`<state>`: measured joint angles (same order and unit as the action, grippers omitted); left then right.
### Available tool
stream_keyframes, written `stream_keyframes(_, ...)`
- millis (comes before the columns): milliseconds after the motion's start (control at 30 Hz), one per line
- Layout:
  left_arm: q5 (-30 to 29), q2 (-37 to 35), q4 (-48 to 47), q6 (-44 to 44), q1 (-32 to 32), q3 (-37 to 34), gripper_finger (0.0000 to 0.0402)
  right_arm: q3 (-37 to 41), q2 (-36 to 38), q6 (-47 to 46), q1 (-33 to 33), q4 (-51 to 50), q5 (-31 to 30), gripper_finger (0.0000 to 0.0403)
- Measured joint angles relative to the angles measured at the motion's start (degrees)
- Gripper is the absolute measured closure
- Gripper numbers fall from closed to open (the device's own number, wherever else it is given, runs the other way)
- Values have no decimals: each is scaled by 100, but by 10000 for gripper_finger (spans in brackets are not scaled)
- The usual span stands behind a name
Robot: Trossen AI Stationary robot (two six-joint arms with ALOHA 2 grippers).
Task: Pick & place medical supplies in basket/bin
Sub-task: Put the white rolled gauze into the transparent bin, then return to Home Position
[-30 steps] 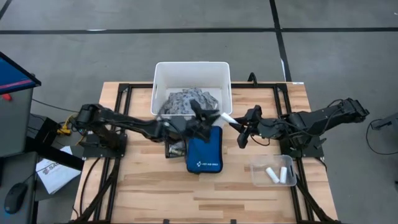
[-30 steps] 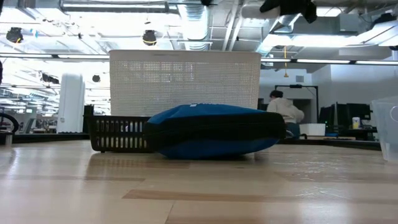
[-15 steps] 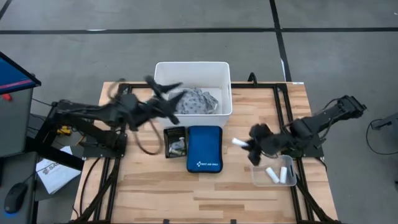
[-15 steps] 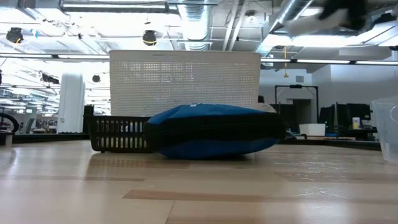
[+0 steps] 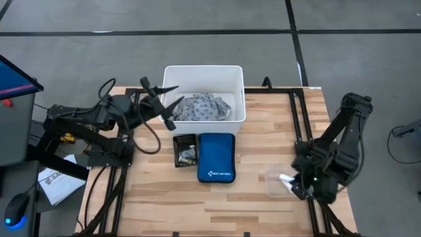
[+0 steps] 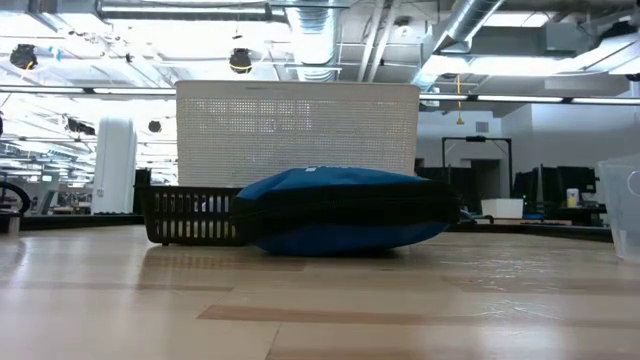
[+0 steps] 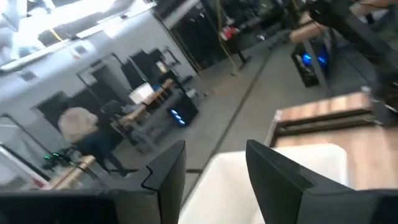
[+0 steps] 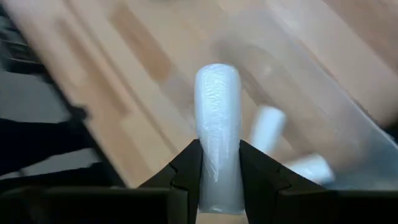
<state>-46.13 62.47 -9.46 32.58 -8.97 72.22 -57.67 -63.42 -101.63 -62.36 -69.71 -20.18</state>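
The right gripper (image 8: 217, 177) is clamping a white roll (image 8: 217, 134) between its fingers, hanging over the clear tray (image 5: 273, 182) at the table's right front, where two more rolls (image 8: 268, 127) are lying. Further back, the cloth (image 5: 200, 108) is sitting in the white bin (image 5: 235, 69). The left gripper (image 5: 161, 102) is partly open and empty beside that bin. The risk, I judge: a blurred, fast swing could loosen the roll, dropping it short of the tray.

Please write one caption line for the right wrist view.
Right tool holds a white roll above the clear container.
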Motion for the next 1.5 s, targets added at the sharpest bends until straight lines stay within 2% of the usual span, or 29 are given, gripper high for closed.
stream_keyframes(200,49,154,-502,-398,-42,-10,238,6,-438,-870,-571,-704,284,317)
stream_keyframes(433,46,143,-512,-631,-76,-8,230,341,-636,-900,-599,-82,698,304)
stream_keyframes(633,43,143,-515,-661,-76,-8,229,538,-642,-900,-632,124,876,273)
stream_keyframes(1000,157,-21,-989,-994,-193,-1,230,538,-625,-936,-631,138,865,188)
stream_keyframes(1100,174,-229,-1413,-1496,-210,1,230,538,-571,-963,-631,198,690,173)
stream_keyframes(1167,259,-407,-1879,-2050,-208,1,230,536,-489,-1005,-614,209,355,169)
stream_keyframes(1233,474,-584,-2340,-2578,-204,1,230,535,-381,-1030,-568,248,-74,168)
stream_keyframes(1300,967,-771,-2805,-3124,-207,0,230,535,-256,-1008,-519,321,-643,168)
stream_keyframes(1400,2389,-1104,-3392,-4127,-255,-215,230,531,-47,-959,-468,437,-1552,168)
stream_keyframes(1500,3574,-1602,-3802,-5293,-442,-862,230,527,172,-952,-458,465,-2270,168)
